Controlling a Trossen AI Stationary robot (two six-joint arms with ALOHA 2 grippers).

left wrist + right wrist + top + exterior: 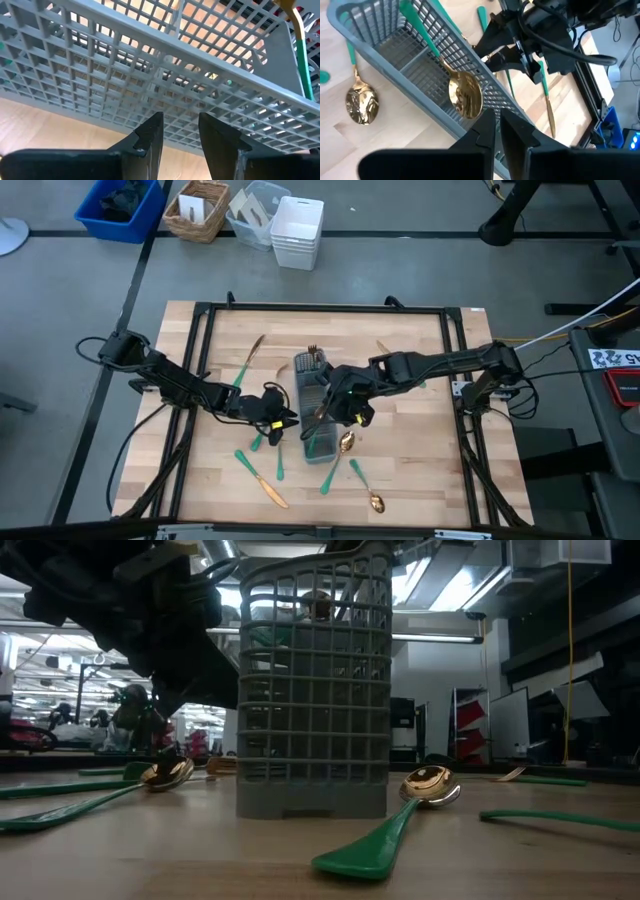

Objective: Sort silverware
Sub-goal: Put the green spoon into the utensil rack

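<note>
The left arm is reaching in from the frame's left, its end effector (pixel 283 420) sitting just left of centre, fingers (pixel 150 137) parted. The right arm is stretching in from the right, its end effector (pixel 345 408) at centre, fingers (pixel 482 131) slightly apart.

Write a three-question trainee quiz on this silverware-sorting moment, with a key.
1. True or false: the grey caddy lies tipped on its side.
2. Which gripper is over the caddy with a spoon just ahead of its fingers? A) left gripper B) right gripper
3. Fill in: the left gripper's fingers sit against the caddy's outer ____.

Key: 1 false; 2 B; 3 wall.
</note>
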